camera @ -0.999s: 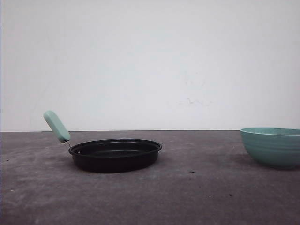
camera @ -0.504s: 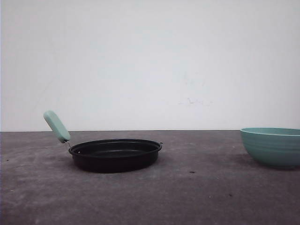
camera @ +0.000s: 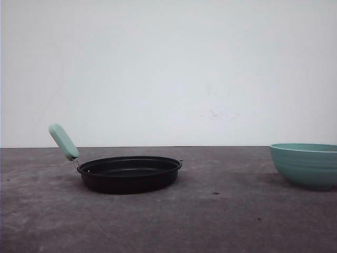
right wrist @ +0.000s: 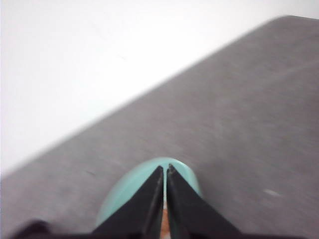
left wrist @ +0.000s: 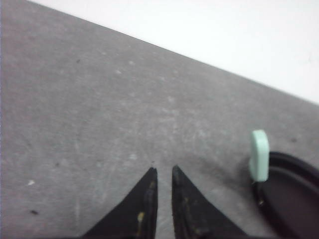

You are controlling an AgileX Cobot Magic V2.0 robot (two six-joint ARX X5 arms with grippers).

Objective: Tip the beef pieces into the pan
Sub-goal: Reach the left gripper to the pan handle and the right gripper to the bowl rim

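Pan (camera: 129, 173) sits empty left of centre, bowl (camera: 306, 164) far right. Right gripper (right wrist: 165, 169) is still short of the bowl, fingers pressed together; left gripper (left wrist: 162, 172) nearly shut, beside the pan's handle (left wrist: 259, 155). Beef (right wrist: 164, 224) glimpsed inside: loose, light chunks, so grip the stiff bowl's rim.

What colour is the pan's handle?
Pale mint green; the handle shows best in the front view.

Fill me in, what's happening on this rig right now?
Nothing is grasped yet. The black pan sits empty on the table, its mint handle angled up. The left end effector hangs near the handle, fingers almost shut. The right end effector, shut, is held back from the teal bowl; something orange shows inside.
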